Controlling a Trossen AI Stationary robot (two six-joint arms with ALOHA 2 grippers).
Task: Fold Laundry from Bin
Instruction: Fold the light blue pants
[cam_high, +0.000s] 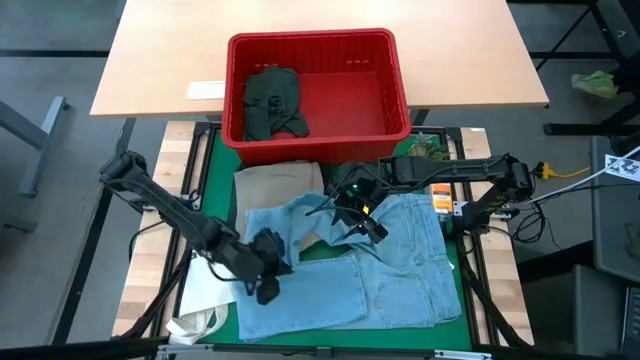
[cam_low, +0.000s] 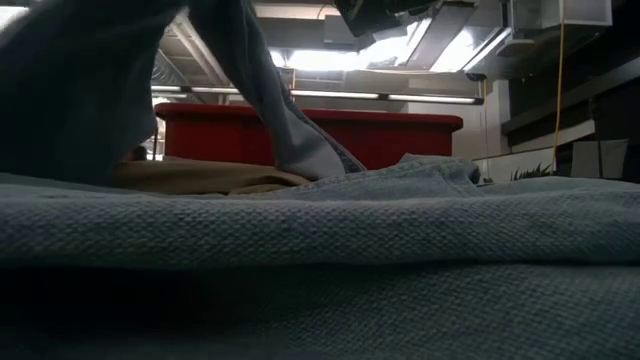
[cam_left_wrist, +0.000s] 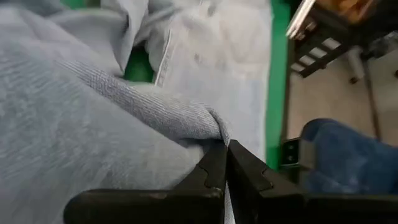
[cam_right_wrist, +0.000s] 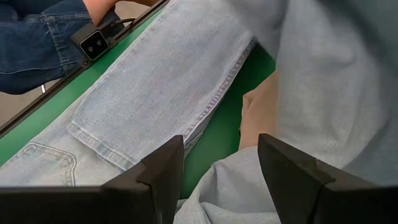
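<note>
Pinching a fold of light blue jeans (cam_left_wrist: 186, 118) between pressed-together fingers, left gripper (cam_high: 266, 268) sits over the near-left part of the spread denim on the green tabletop (cam_high: 222, 172). Risking a slip right there: only a thin ridge of cloth caught at the very fingertips, so any sharp pull could strip it free and drop the fold. Hovering over the middle of the same jeans, right gripper (cam_right_wrist: 219, 163) with fingers spread wide, nothing between them, a raised flap of denim just beside. Could snag that flap or catch the wrong layer on closing. Could also drag the khaki trousers (cam_high: 278, 184) along, since those lie partly tucked under the jeans' far-left edge. Lying rumpled and skewed, light blue jeans: waistband and pockets toward the right, one leg stretching left along the near edge, upper portion bunched and lifted. Looking soft, thick, prone to sagging under its own weight. Waiting behind at the far edge, red bin (cam_high: 318, 42) with a dark green piece (cam_high: 272, 102) crumpled in its left end.
</note>
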